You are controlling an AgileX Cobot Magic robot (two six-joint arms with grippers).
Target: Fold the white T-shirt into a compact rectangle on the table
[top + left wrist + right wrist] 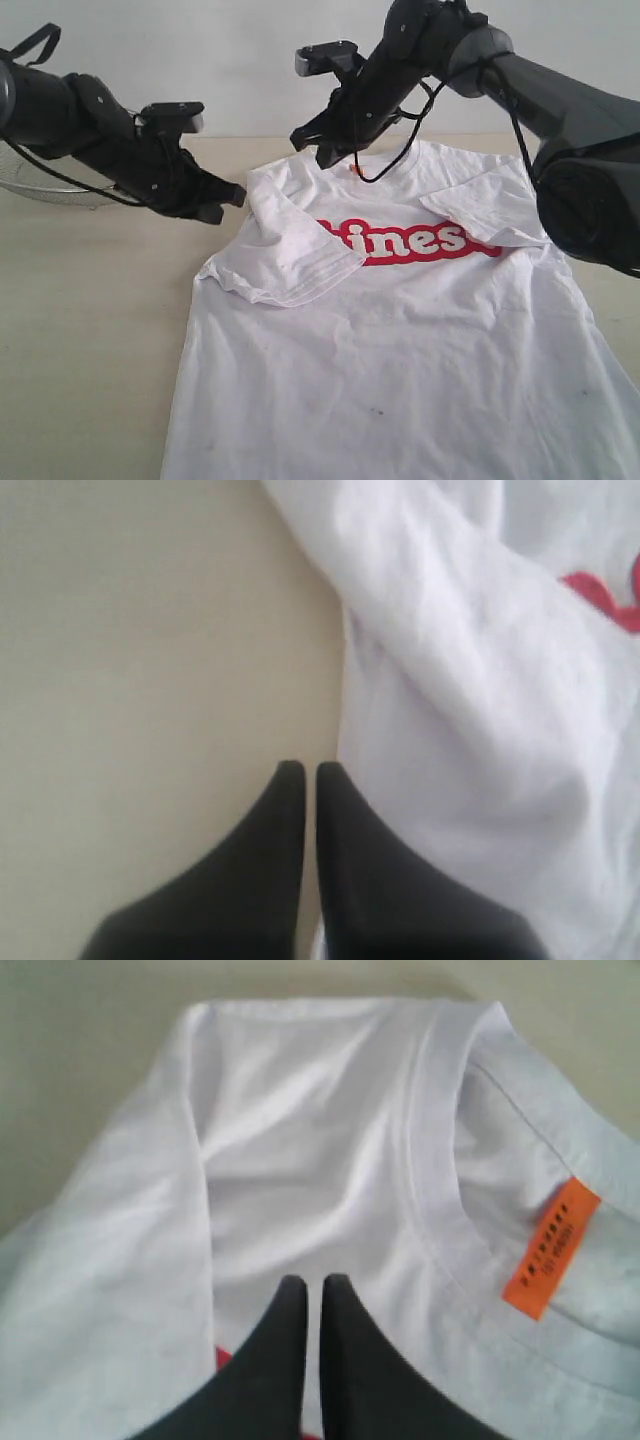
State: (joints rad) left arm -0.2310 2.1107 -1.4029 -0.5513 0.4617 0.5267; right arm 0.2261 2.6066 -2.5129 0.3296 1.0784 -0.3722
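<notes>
The white T-shirt (pixel 400 330) lies front-up on the counter (pixel 90 350), both sleeves folded inward. The left fingers (pixel 282 805), pressed together and empty, sit just beside its sleeve edge. The right fingers (pixel 288 1320), likewise closed and empty, hang over its collar near the orange tag (pixel 550 1248).

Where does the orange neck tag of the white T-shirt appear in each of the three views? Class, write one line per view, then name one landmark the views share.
Exterior view: orange neck tag at the far edge of the white T-shirt, above the red lettering.
Left wrist view: not in it.
Right wrist view: bright and close, inside the collar.
Shared landmark: the red lettering, a sliver in each wrist view.
</notes>
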